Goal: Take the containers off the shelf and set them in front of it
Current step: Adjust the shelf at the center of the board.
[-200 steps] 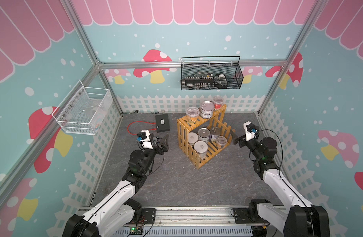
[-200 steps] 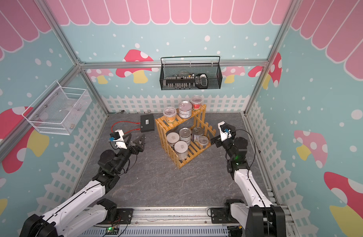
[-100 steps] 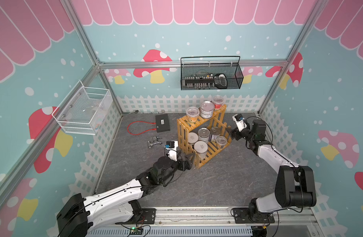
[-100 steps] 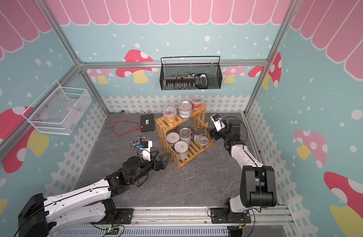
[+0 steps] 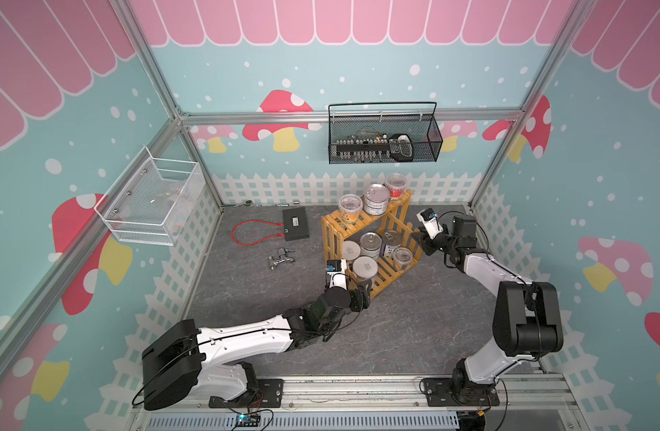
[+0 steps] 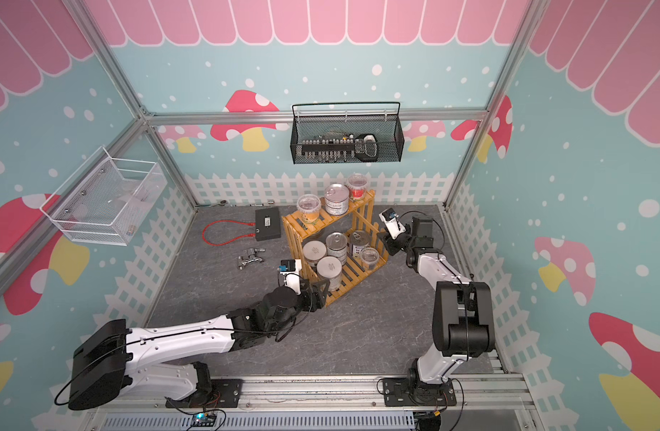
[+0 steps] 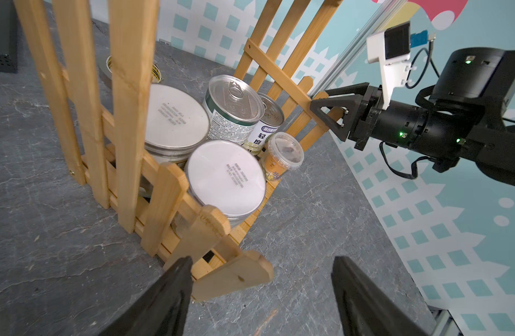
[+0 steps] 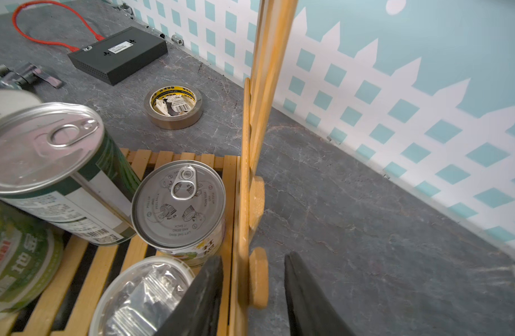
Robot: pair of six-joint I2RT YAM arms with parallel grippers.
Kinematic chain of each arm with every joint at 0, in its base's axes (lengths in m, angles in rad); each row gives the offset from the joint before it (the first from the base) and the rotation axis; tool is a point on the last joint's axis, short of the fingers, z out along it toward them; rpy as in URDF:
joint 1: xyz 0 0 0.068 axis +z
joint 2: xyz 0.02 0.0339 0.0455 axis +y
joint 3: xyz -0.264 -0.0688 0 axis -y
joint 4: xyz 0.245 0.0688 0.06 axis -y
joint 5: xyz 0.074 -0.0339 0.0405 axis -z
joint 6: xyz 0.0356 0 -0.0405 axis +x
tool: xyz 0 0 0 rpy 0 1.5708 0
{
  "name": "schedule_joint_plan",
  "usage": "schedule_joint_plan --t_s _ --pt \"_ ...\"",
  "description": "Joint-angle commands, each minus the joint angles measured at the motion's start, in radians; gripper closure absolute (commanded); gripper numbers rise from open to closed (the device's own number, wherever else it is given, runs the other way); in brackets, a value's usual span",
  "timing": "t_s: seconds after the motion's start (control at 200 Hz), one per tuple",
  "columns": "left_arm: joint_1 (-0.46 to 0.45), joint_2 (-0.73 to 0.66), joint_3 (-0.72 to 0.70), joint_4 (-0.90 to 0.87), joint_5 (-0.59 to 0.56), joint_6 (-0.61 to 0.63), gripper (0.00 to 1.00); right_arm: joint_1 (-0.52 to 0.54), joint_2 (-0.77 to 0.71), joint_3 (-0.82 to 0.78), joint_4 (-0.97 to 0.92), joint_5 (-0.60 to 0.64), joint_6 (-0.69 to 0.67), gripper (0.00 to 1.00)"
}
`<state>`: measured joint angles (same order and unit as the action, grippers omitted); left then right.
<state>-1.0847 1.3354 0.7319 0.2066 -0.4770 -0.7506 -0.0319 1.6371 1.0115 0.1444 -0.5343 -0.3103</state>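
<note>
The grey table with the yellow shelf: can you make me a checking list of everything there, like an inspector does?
Surface: grey stone-look tabletop, no spills seen.
Job's things: all eight containers are on the shelf, three on top, five below; none in front yet.
Clutter: black box, metal tap fitting, tape roll at the shelf's back.
Grippers: left tool open around the shelf's front corner slat; right tool straddles a side slat, grip unclear.
Cables: red cable looped, ending at the black box.
Surroundings: black wire basket on the back wall, white mesh basket on a side wall.
</note>
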Motion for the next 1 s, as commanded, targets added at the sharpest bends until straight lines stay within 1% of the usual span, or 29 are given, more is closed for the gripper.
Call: schedule_joint_plan --t_s 0.0,0.085,0.205,0.275,0.295,0.43,0.5,0.525,0.64,0.711,0.771,0.881,0.906,0.956,0.996 --pt "-0.007 0.034 0.037 -0.039 -0.069 -0.039 0.26 -0.002 0.006 0.009 -0.014 -0.037 0.003 0.72" --pt "-0.007 0.06 0.062 -0.057 -0.078 -0.044 0.31 -0.001 -0.007 -0.004 -0.014 -0.043 0.01 0.83" --pt "-0.007 0.077 0.085 -0.083 -0.077 -0.043 0.39 0.001 -0.038 -0.036 -0.012 -0.04 0.019 0.88" --pt "-0.007 0.083 0.094 -0.106 -0.087 -0.036 0.46 0.002 -0.061 -0.059 -0.008 -0.037 0.035 0.9" --pt "-0.006 0.084 0.094 -0.111 -0.089 -0.034 0.49 0.003 -0.068 -0.064 -0.009 -0.036 0.041 0.9" --pt "0.01 0.085 0.103 -0.134 -0.053 -0.012 0.62 0.017 -0.115 -0.099 -0.009 -0.007 0.083 0.92" --pt "0.018 0.086 0.103 -0.148 -0.033 -0.007 0.65 0.026 -0.147 -0.127 -0.001 0.01 0.111 0.92" --pt "0.023 0.085 0.102 -0.156 -0.025 -0.007 0.67 0.03 -0.159 -0.139 0.005 0.021 0.125 0.92" --pt "0.049 0.076 0.087 -0.172 0.016 -0.002 0.69 0.05 -0.221 -0.192 0.022 0.08 0.192 0.92" --pt "0.059 0.069 0.085 -0.174 0.036 0.012 0.72 0.069 -0.257 -0.22 0.03 0.091 0.228 0.92" --pt "0.07 0.07 0.088 -0.182 0.055 0.026 0.75 0.096 -0.286 -0.247 0.035 0.121 0.258 0.92" --pt "0.108 0.073 0.079 -0.19 0.116 0.05 0.76 0.14 -0.328 -0.285 0.031 0.155 0.293 0.92" --pt "0.119 0.076 0.076 -0.191 0.133 0.057 0.77 0.148 -0.337 -0.292 0.029 0.16 0.299 0.92" --pt "0.137 0.076 0.073 -0.197 0.157 0.064 0.83 0.16 -0.346 -0.304 0.022 0.17 0.308 0.92" --pt "0.146 0.072 0.072 -0.2 0.162 0.07 0.85 0.167 -0.351 -0.305 0.008 0.177 0.315 0.92"
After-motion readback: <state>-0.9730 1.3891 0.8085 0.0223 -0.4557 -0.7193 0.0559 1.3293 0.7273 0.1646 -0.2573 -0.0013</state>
